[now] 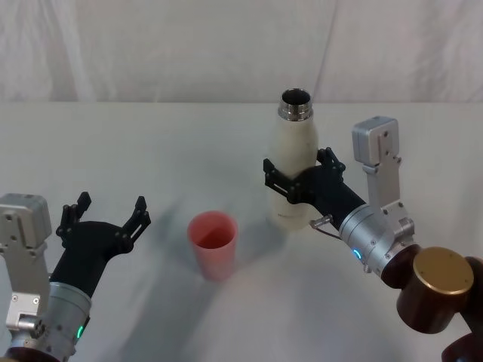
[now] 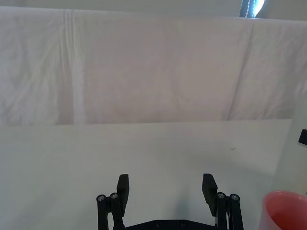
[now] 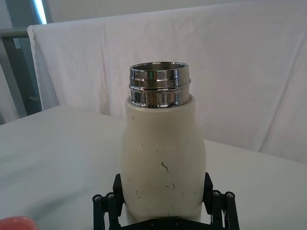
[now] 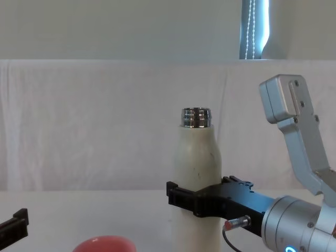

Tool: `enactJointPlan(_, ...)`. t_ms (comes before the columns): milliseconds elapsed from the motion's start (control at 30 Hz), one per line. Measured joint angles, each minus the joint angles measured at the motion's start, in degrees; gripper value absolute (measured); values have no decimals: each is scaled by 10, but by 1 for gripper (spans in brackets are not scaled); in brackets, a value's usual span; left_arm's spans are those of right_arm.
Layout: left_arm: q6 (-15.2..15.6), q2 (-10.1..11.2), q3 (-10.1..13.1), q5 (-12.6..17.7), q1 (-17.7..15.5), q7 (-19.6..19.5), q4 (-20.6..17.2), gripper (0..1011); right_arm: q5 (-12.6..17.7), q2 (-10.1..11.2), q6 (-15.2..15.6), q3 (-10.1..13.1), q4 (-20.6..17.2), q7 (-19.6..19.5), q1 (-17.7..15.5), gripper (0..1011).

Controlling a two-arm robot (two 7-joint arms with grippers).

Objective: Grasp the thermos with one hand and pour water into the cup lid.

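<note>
White table (image 1: 136, 143): right claw (image 1: 296, 175) clasping upright thermos (image 1: 293, 151), cup lid (image 1: 213, 243) beside, left claw (image 1: 107, 211) agape.

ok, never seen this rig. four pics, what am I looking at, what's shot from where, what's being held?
It is a two-armed robot at a white-covered table. One picture looks down from its head, one looks across from its chest, and one comes from each wrist. The right gripper has its fingers around the middle of the thermos, an upright cream bottle with an open steel neck; the right wrist view shows it close up. The left gripper waits open on the robot's left, holding nothing. The cup lid, a small pink cup, stands upright between the two grippers.
</note>
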Motion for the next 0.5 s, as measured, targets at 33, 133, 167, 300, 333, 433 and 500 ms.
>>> enactJointPlan(33, 0, 0, 0, 0, 0, 0, 0, 1001, 0, 0, -1, 0, 0, 0, -1, 961)
enactJointPlan(133, 0, 0, 0, 0, 0, 0, 0, 1001, 1, 1, -1, 1, -1, 0, -2, 996)
enactJointPlan(167, 0, 0, 0, 0, 0, 0, 0, 1001, 1, 1, -1, 1, -1, 0, -2, 1001)
enactJointPlan(300, 0, 0, 0, 0, 0, 0, 0, 1001, -1, 2, -2, 0, -2, 0, -2, 1001)
enactJointPlan(333, 0, 0, 0, 0, 0, 0, 0, 1001, -1, 3, -2, 0, -3, 0, -2, 1001)
enactJointPlan(433, 0, 0, 0, 0, 0, 0, 0, 1001, -1, 3, -2, 0, -4, 0, -2, 1001)
enactJointPlan(500, 0, 0, 0, 0, 0, 0, 0, 1001, -1, 3, -2, 0, -5, -1, -3, 1001)
